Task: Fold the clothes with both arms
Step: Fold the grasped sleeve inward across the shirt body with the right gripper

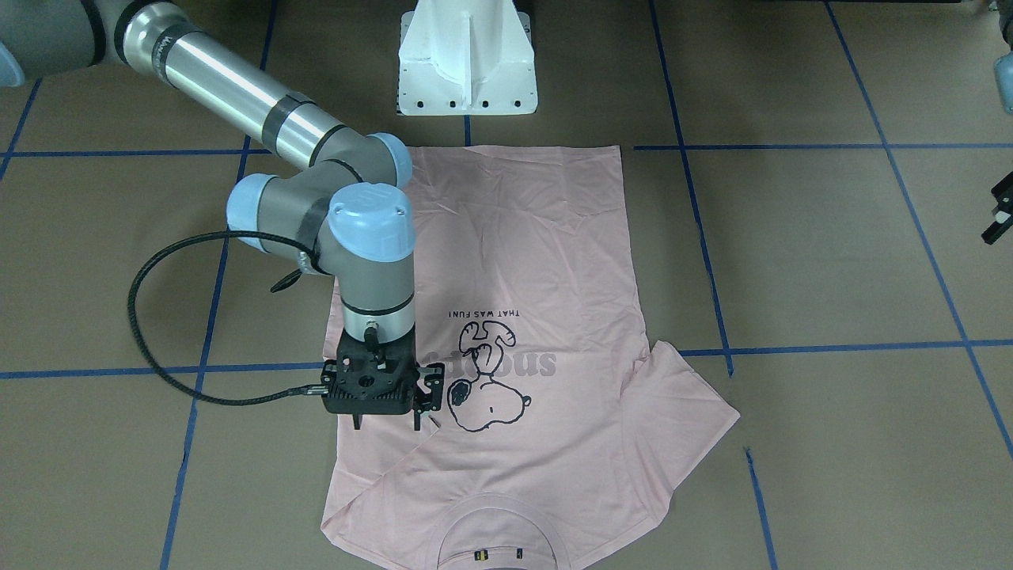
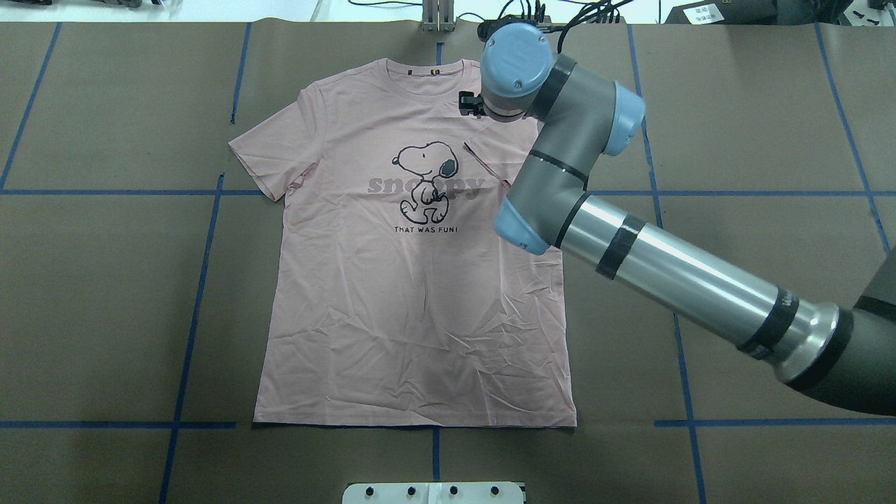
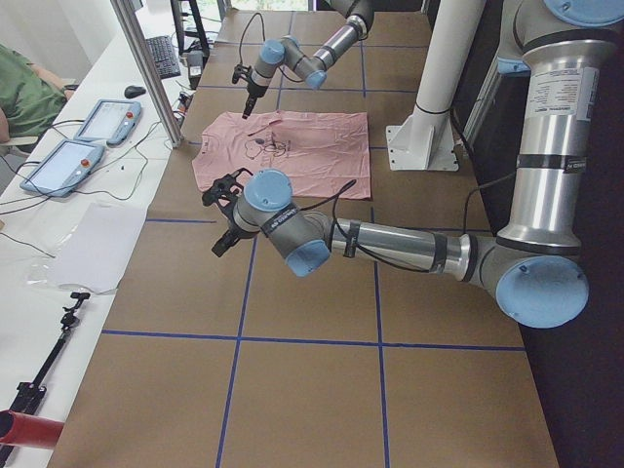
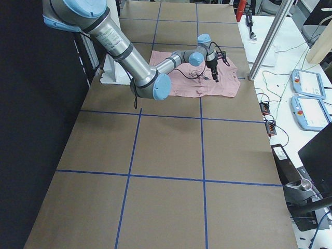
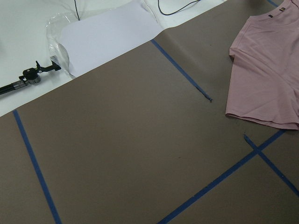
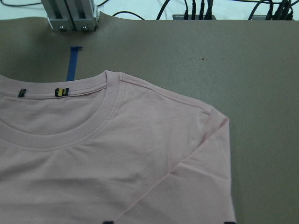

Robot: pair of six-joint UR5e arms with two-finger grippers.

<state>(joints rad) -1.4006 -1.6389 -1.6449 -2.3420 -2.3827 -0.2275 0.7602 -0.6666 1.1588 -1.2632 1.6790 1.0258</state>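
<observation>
The pale pink T-shirt (image 2: 420, 315) is being seen lying flat, print side up, on the brown table (image 2: 105, 315), directly under the right gripper (image 1: 387, 426). The fingers of this gripper are being held spread apart and pointed down, and nothing is being gripped between them. Below the fingertips (image 6: 108, 222), one sleeve (image 6: 201, 182) is being shown folded inward over the chest. The ribbed collar (image 6: 70, 135) is lying just beyond the gripper. The left gripper (image 3: 222, 219) is being held above bare table, well apart from the shirt, with the other sleeve (image 5: 261, 93) off to its side. It cannot be told whether its fingers are spread or pressed together.
</observation>
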